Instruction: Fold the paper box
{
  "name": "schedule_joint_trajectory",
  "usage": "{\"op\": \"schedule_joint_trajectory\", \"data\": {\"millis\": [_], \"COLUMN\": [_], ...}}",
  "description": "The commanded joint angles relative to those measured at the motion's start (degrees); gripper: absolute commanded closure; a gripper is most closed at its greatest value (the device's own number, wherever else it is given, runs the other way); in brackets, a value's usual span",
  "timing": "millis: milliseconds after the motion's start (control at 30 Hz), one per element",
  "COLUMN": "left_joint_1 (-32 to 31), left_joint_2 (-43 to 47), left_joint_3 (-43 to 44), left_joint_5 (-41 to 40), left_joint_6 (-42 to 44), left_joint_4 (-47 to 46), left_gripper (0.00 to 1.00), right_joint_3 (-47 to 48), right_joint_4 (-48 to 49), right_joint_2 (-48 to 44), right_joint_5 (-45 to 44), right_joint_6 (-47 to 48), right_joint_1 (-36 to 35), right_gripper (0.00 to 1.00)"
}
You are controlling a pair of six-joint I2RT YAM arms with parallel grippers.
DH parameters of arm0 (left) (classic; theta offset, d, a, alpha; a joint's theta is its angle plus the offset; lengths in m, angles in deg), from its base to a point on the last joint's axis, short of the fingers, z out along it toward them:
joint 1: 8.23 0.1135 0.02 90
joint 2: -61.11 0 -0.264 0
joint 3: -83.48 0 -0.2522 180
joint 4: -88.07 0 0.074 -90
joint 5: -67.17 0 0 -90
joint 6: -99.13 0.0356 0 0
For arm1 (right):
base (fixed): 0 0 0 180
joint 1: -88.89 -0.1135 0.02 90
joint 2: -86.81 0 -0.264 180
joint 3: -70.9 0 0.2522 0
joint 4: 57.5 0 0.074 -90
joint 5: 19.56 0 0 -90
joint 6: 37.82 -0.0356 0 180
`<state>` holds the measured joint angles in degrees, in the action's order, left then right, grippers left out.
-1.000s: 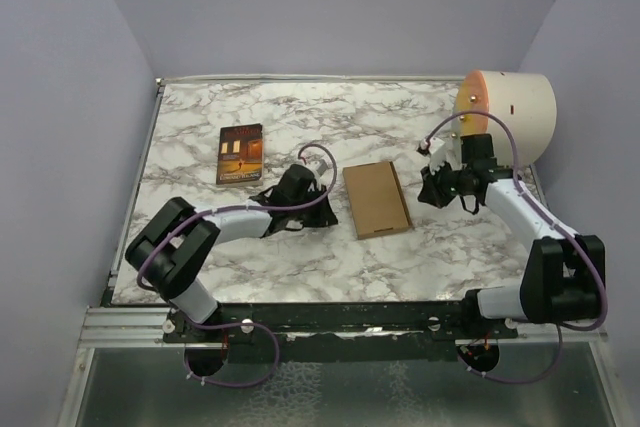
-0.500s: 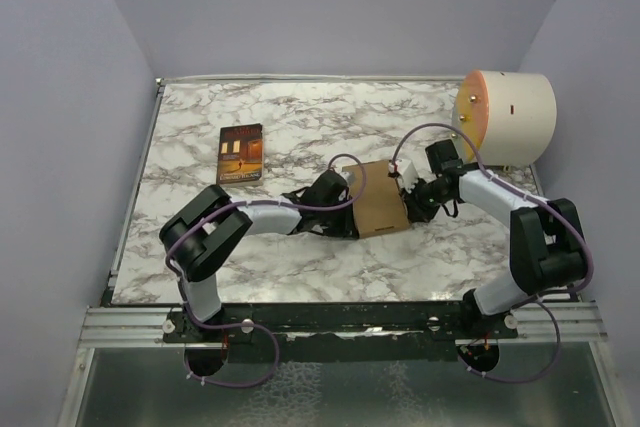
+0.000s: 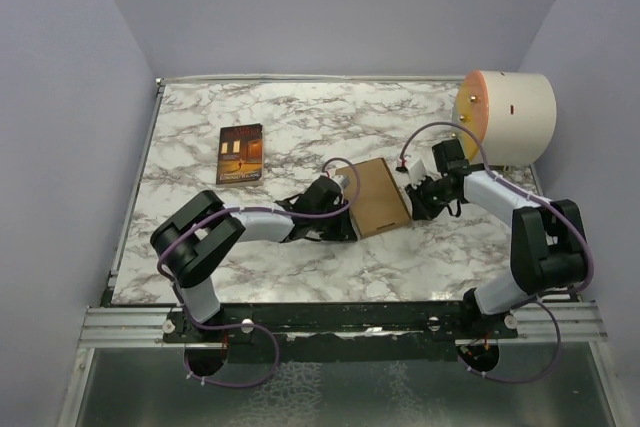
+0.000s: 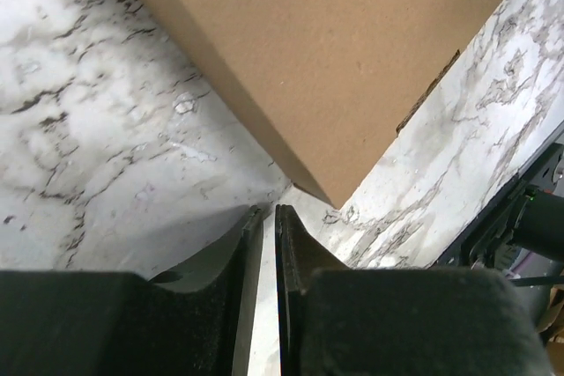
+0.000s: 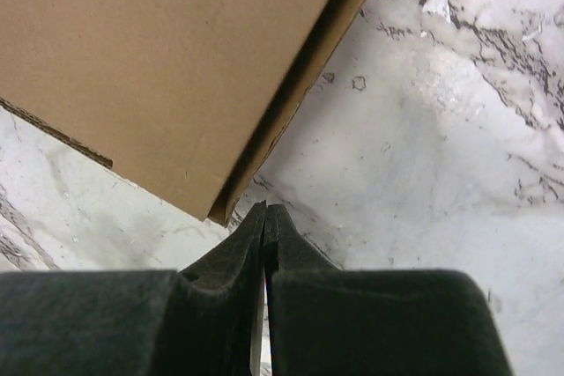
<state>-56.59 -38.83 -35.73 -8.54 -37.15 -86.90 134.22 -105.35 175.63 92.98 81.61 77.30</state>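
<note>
Lab cell: plain lilac walls (image 3: 330, 7), marble tabletop (image 3: 300, 122), metal mounting rail (image 3: 330, 324).

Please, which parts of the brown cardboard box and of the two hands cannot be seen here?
Top view: the fingers of the left hand and right hand can be seen past their own wrists.
Left wrist view: the flat brown cardboard box is cut off by the top edge.
Right wrist view: the box is cut off by the top and left edges.
All views: the box's inside is hidden by its top face.
</note>
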Motion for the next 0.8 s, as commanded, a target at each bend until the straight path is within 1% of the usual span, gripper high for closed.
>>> {"op": "schedule_joint_trajectory", "data": {"millis": [0, 67, 200, 467, 533, 633, 767], "left_joint_1": [0.5, 0.4, -0.3, -5.4, -6.2, -6.7, -6.5], "left_joint_2": [2.3, 2.0, 0.6, -3.5, -5.0, -6.2, -4.3], "left_joint_3": [-3.1, -2.7, -2.0, 3.6, 5.0, 6.5, 4.7], "left_joint_5": [-3.6, -3.8, -4.3, -4.4, -4.0, -3.9, -5.3], "left_joint_6": [-1.0, -1.6, -3.3, -6.2, -6.8, -6.9, -6.3], "left_joint_4": [-2.0, -2.4, -3.2, -5.3, -6.0, -6.0, -4.9], "left_gripper": [0.83, 0.83, 0.85, 0.87, 0.88, 0.87, 0.86], "right_joint_3": [-2.0, -2.2, -1.7, -1.8, -1.3, -2.0, -2.9], "right_joint_4": [3.6, 3.6, 1.8, -0.8, -1.5, -0.5, 2.2], "right_joint_2": [-3.3, -2.9, -2.1, -2.4, -2.6, -3.7, -4.8], "right_joint_5": [-2.7, -3.6, -0.4, 2.1, 3.1, 1.3, -3.0], "right_joint_6": [-4.1, -4.6, -2.9, -1.3, -1.1, -1.9, -4.4], "right_joint_1": [0.5, 0.4, 0.2, -7.9, -8.9, -9.1, -7.8], "right_gripper": [0.98, 0.99, 0.99, 0.99, 0.99, 0.99, 0.99]}}
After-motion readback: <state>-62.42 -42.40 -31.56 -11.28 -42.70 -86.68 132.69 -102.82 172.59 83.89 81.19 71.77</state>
